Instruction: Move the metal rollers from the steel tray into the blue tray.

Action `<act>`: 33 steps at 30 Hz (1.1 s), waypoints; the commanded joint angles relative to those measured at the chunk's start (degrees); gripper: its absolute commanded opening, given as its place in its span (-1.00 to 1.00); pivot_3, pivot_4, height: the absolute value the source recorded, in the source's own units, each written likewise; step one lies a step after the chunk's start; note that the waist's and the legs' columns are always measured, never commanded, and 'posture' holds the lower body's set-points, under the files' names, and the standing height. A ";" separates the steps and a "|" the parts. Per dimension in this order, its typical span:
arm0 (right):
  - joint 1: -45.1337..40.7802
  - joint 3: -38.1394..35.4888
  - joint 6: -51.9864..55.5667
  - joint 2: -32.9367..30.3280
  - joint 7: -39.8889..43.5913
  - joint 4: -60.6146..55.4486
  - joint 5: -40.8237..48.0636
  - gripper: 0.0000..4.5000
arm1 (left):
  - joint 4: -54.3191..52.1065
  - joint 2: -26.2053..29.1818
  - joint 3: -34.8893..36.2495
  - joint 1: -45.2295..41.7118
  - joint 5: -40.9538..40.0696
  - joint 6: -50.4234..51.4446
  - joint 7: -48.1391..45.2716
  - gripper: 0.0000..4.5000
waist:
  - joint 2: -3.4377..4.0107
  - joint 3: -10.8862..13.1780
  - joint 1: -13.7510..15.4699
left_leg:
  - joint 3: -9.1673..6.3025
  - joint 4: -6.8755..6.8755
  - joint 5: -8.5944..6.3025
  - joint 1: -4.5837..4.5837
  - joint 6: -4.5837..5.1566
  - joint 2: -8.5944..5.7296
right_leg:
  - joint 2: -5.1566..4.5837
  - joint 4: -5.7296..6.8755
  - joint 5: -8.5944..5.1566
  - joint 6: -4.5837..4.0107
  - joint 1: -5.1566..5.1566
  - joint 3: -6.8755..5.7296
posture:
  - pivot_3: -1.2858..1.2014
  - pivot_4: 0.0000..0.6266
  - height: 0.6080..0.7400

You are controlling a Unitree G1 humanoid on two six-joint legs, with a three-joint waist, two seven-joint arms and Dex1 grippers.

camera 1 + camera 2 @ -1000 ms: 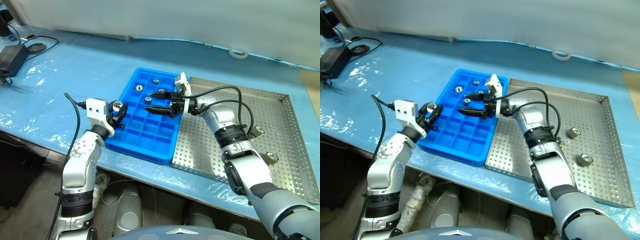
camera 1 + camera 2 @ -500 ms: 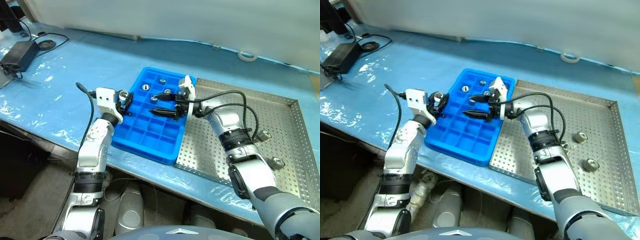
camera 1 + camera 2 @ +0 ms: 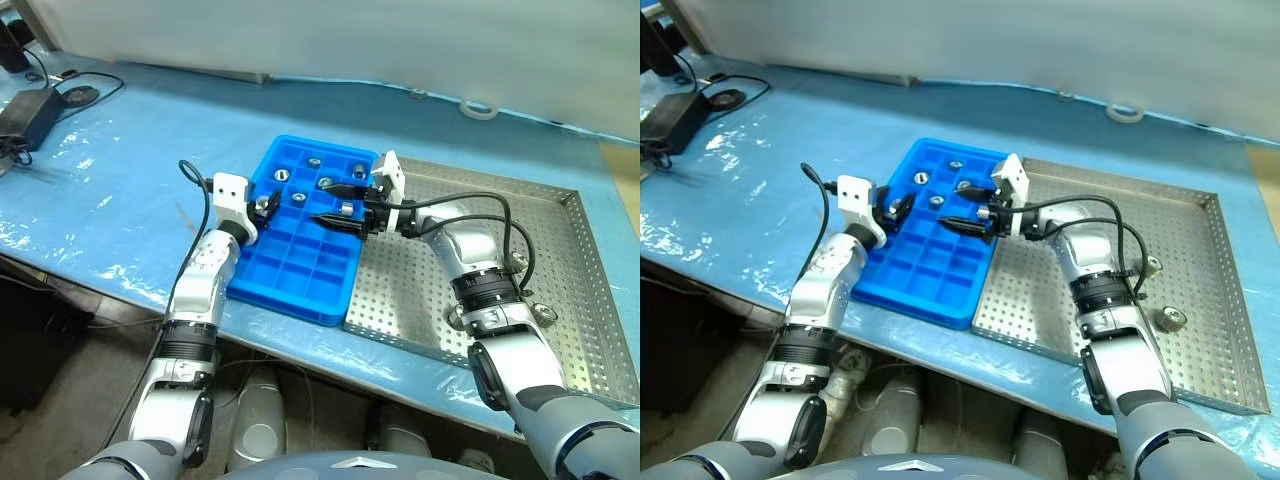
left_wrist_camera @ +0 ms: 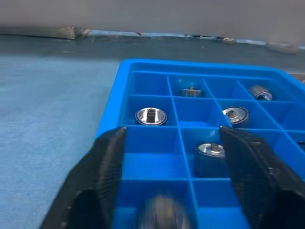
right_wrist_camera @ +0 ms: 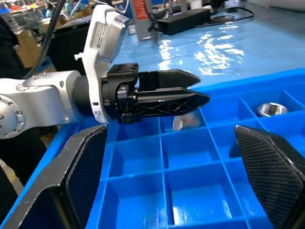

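The blue tray [image 3: 300, 285] lies left of the steel tray [image 3: 540, 210] on the blue-covered table. Several metal rollers [image 4: 150, 115] sit in the blue tray's far compartments. At least three more rollers [image 3: 1168, 319] lie on the steel tray around my right arm. My left gripper [image 3: 265, 205] hovers level over the blue tray's left edge with its fingers [image 4: 112, 152] spread. A blurred roller [image 4: 162, 214] sits loose below and between them, over a compartment. My right gripper [image 3: 332, 204] points left over the tray's right half, open and holding nothing.
A black power adapter [image 3: 25, 115] with cables lies at the far left. A white tape ring [image 3: 477, 107] rests behind the steel tray. A pale board runs along the back. The table's front edge is close below both trays.
My left gripper has moved forward over the blue tray's left edge and opened, letting go of the roller it held. My right gripper has drifted a little to the right, still open.
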 commanded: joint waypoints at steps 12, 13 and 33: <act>5.07 -5.27 2.76 -3.66 -6.43 -11.93 2.42 1.00 | 2.70 -1.09 -1.64 -7.47 -6.98 -3.65 -12.81 0.91 | -0.01 0.00 -2.06 | -0.03 0.07 0.05 -0.08 -0.05 -0.06 | -0.02 0.02 0.00 -0.02 0.00 -0.01 | 0.07 -0.52 1.00; 7.24 -6.57 3.71 -4.79 -7.66 -14.51 2.77 1.00 | 4.74 -0.78 -2.34 -9.08 -6.92 -3.48 -14.98 0.91 | -0.01 0.01 -2.40 | -0.03 0.08 0.05 -0.08 -0.05 -0.07 | -0.02 0.01 0.00 -0.02 0.01 0.00 | 0.05 -0.52 1.00; 37.45 -22.88 14.05 -12.01 -26.65 -46.96 8.49 1.00 | 51.88 -8.76 -6.04 -36.75 0.98 -17.60 -31.09 0.91 | -0.03 0.01 -13.91 | 0.48 -0.04 -0.15 0.17 0.32 -0.14 | -0.03 -0.48 -0.09 0.15 0.06 0.42 | -0.33 -0.52 1.00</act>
